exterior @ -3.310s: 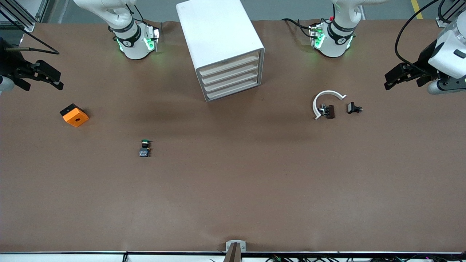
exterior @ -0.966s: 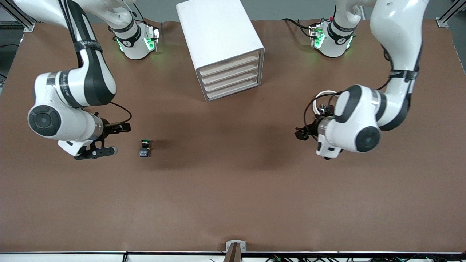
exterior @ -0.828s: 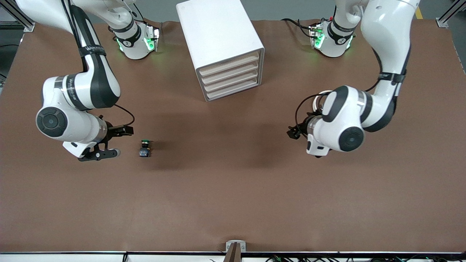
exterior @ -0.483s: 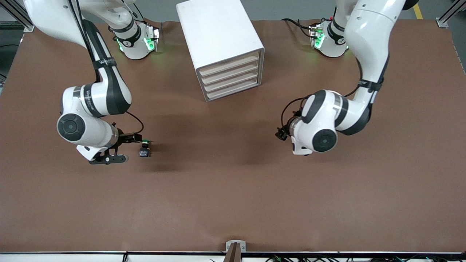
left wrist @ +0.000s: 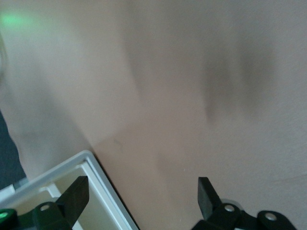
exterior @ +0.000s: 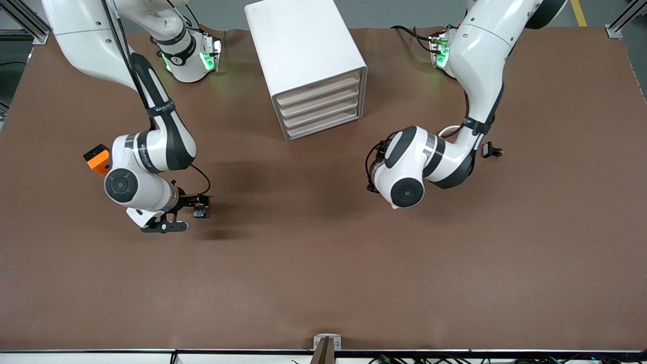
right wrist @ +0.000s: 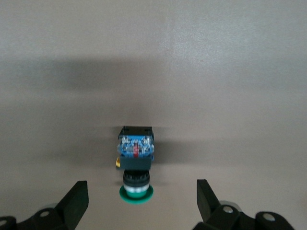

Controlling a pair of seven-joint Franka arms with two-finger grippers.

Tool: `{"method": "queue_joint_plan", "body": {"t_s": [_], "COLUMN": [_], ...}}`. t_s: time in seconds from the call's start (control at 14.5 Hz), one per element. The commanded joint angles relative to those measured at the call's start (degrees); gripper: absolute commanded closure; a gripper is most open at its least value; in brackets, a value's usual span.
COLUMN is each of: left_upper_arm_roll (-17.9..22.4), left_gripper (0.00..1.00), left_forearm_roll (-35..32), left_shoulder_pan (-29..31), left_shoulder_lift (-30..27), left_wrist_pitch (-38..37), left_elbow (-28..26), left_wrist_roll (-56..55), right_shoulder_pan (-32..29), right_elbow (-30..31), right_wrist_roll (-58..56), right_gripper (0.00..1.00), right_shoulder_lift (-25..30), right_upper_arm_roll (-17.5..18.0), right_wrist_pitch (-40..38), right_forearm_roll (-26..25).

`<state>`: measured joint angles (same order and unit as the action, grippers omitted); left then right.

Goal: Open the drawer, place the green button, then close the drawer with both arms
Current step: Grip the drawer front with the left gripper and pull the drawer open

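Lighting was even and diffuse from overhead. Soft shadows lay on the brown table (exterior: 323, 263) nearer the front camera than the white drawer cabinet (exterior: 308, 65). Green indicator glow surrounded both arm bases. The left wrist view was reasonably sharp; the right wrist view rendered the button (right wrist: 136, 165) sharply.

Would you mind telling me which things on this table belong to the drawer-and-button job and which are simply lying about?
Belonging to the job:
- button, lying on the table
- drawer cabinet, all drawers shut
- right gripper, open, at the button
- left gripper, open, over bare table near the cabinet

Lying about:
- orange cube
- small black clip
- white curved piece, mostly hidden
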<state>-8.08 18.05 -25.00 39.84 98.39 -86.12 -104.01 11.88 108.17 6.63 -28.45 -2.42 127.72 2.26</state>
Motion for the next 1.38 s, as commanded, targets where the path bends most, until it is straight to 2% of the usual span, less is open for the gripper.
{"method": "queue_joint_plan", "body": {"t_s": [0.0, 0.28, 0.48, 0.62, 0.76, 0.9, 0.97, 1.1, 1.31], "left_upper_arm_roll": [0.3, 0.3, 0.3, 0.3, 0.3, 0.3, 0.3, 0.3, 0.4], "left_gripper": [0.0, 0.0, 0.0, 0.0, 0.0, 0.0, 0.0, 0.0, 0.0], "left_forearm_roll": [6.6, 16.6, 21.6, 24.5, 27.2, 29.3, 29.6, 30.1, 31.0], "left_shoulder_pan": [-1.7, -3.3, -5.7, -6.1, -7.9, -8.7, -8.7, -7.9, -8.0], "left_shoulder_lift": [0.9, 3.7, 5.8, 6.5, 7.6, 8.8, 9.2, 10.1, 11.3], "left_wrist_pitch": [-1.2, -1.9, -1.9, -2.1, -2.8, -2.8, -2.8, -4.9, -6.9], "left_elbow": [0.9, 0.9, 1.2, 1.0, 1.0, 1.2, 1.1, 1.1, 1.1], "left_wrist_roll": [-1.8, -2.5, -10.7, -12.1, -13.6, -16.0, -16.8, -18.5, -22.3], "right_shoulder_pan": [0.0, 0.3, 0.7, 0.7, 0.7, 0.7, 0.7, 0.7, 0.7], "right_elbow": [0.7, 1.0, 1.1, 1.2, 1.4, 1.5, 1.5, 1.5, 1.5], "right_wrist_roll": [0.8, 1.0, 1.0, 0.9, 0.9, 0.9, 0.9, 0.9, 1.0], "right_gripper": [0.0, 0.0, 0.0, 0.0, 0.33, 0.57, 0.66, 0.78, 0.82], "right_shoulder_lift": [-1.3, -3.4, -4.2, -4.2, -4.2, -4.2, -4.2, -4.1, -3.9], "right_upper_arm_roll": [0.1, 0.2, 0.1, 0.1, 0.1, 0.1, 0.1, 0.1, 0.1], "right_wrist_pitch": [3.6, 6.6, 6.7, 6.7, 6.7, 6.7, 6.6, 6.4, 6.1], "right_forearm_roll": [0.9, 2.5, 2.9, 2.9, 2.9, 2.9, 2.9, 2.9, 2.9]}}
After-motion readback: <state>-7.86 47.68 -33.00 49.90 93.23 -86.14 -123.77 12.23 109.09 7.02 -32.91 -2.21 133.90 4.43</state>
